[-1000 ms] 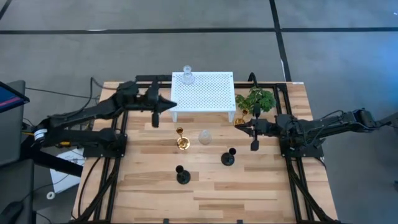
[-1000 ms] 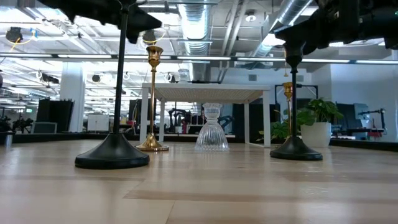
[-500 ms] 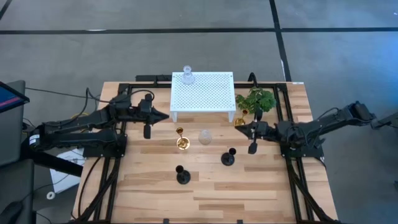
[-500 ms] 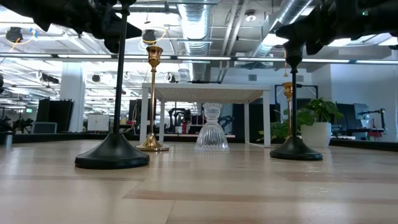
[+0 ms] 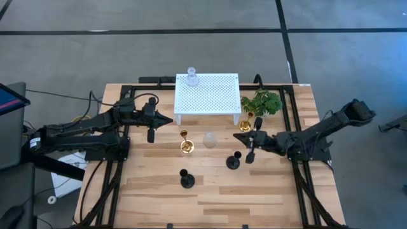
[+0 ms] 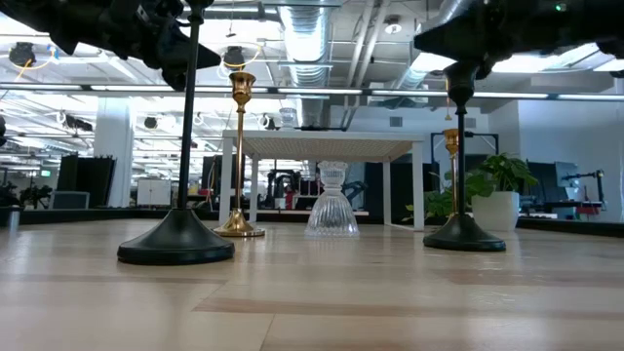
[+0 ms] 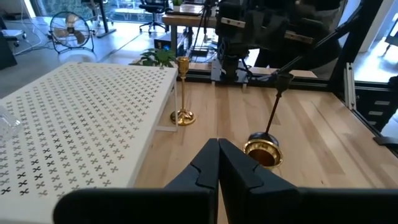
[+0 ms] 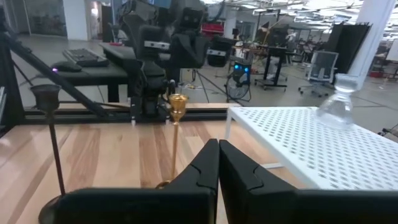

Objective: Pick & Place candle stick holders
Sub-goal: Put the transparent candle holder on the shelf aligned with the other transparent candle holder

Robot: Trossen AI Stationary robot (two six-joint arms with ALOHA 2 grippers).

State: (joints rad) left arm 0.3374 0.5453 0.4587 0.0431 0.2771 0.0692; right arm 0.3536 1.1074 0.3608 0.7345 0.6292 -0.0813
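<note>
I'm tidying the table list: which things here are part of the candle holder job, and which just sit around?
Part of the job:
- gold holder near the table's middle
- gold holder beside the plant
- black holder
- black holder, near the right gripper
- clear glass holder on the table
- clear glass holder on the rack

Just sitting there:
- white perforated rack
- green plant

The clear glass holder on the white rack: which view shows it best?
The right wrist view: the glass holder stands in full side profile on the rack. The high view shows it small from above, the left wrist view only a sliver, and the low view hardly shows it.
</note>
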